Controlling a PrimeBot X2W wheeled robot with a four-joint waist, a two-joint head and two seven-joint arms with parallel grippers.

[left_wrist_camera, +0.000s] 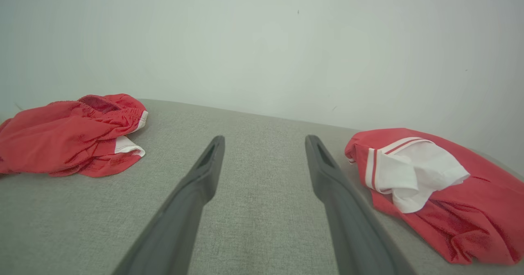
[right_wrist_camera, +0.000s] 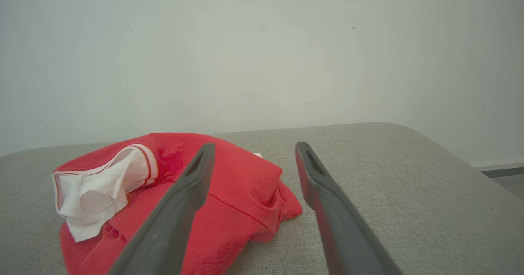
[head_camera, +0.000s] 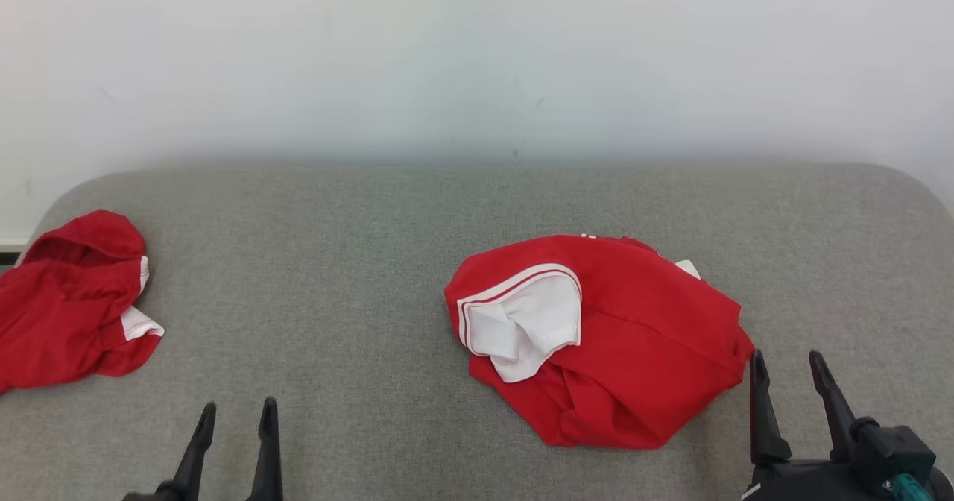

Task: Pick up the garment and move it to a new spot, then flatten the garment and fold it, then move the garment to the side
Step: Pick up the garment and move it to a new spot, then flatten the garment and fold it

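**Plainly, nothing is held on either side**

Over the grey fabric-covered table the left fingers, two long dark prongs, stand spread apart with bare grey cloth showing between them. The right fingers are spread just as wide, and they grip nothing either.

A crumpled red fabric garment lies in a rounded heap just to the left of the right fingers and a little beyond their tips. Its nearest red edge comes close to the inner right finger, though I cannot tell whether they touch. A white cloth piece with red-striped trim is folded over the top of the heap, on the side away from the right fingers. In the right wrist view the heap sits behind the left-hand finger, while the other finger points over bare table. From the left fingers the heap lies off to the right, clearly apart.

A bunched red fabric garment with a small white edge lies well to the left of the left fingers and beyond their tips, near the table's rounded left end.

A plain pale wall rises behind the table.
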